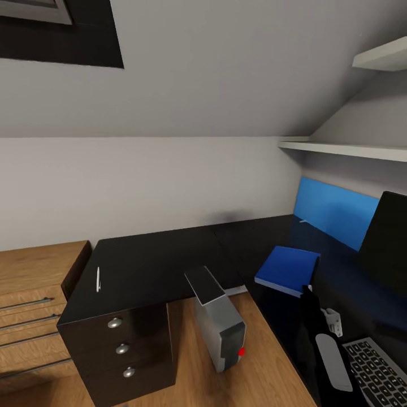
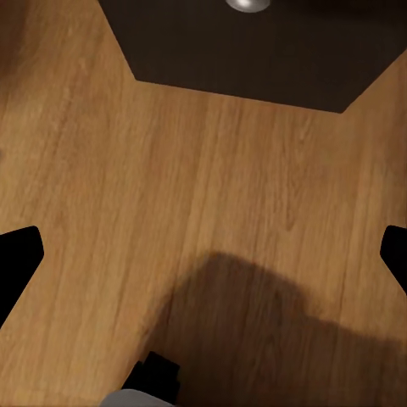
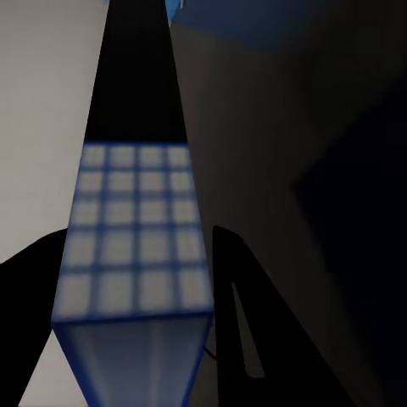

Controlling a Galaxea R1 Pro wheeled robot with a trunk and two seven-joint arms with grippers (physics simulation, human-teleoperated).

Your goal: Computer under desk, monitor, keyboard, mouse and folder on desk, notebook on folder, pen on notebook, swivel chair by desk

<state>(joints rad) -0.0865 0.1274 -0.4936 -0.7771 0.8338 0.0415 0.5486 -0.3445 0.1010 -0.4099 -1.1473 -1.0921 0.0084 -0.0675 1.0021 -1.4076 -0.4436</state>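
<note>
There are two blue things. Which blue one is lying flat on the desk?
The folder: it lies flat on the black desk. The other, the blue back panel, stands upright behind it against the wall.

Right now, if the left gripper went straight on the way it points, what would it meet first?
The wood plank floor, most likely; the left gripper looks down at bare boards, with the black drawer unit further along. Depth is unclear.

No text, label, brand or number can be read; the keyboard (image 1: 380, 370) keys are too small to tell.
</note>
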